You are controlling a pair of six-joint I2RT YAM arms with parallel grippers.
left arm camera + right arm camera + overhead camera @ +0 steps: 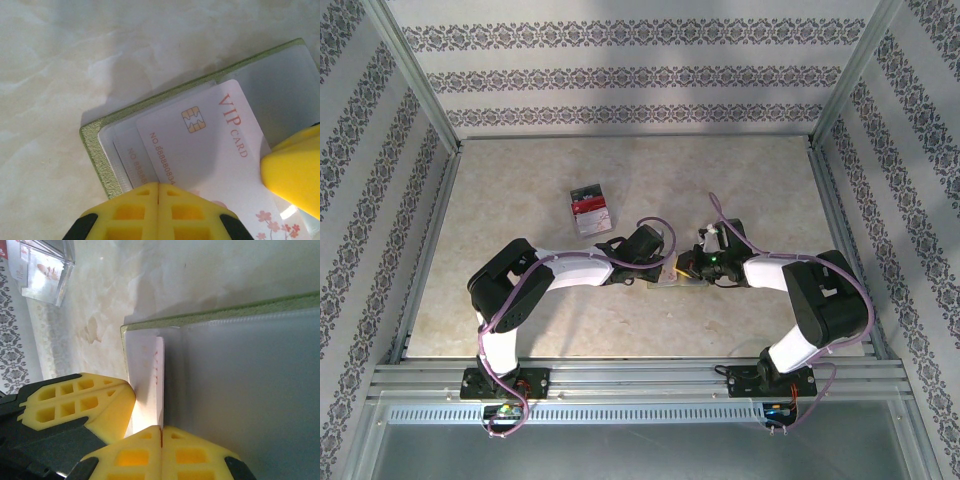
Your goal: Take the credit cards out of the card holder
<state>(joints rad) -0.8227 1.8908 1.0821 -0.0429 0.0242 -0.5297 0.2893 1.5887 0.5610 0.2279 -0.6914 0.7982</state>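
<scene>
Closest in, the left gripper (158,189) is clenched shut over one edge of the card holder (95,145), which lies open on the table (520,200). The right gripper (161,432) pinches a white card (200,140) sticking out of it. Farther back, a stack of credit cards (590,208) lies well apart.

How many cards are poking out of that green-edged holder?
2 that I can make out: a white VIP card on top, and a second card beneath it, its number peeking out on the left. More may be hidden underneath.
</scene>
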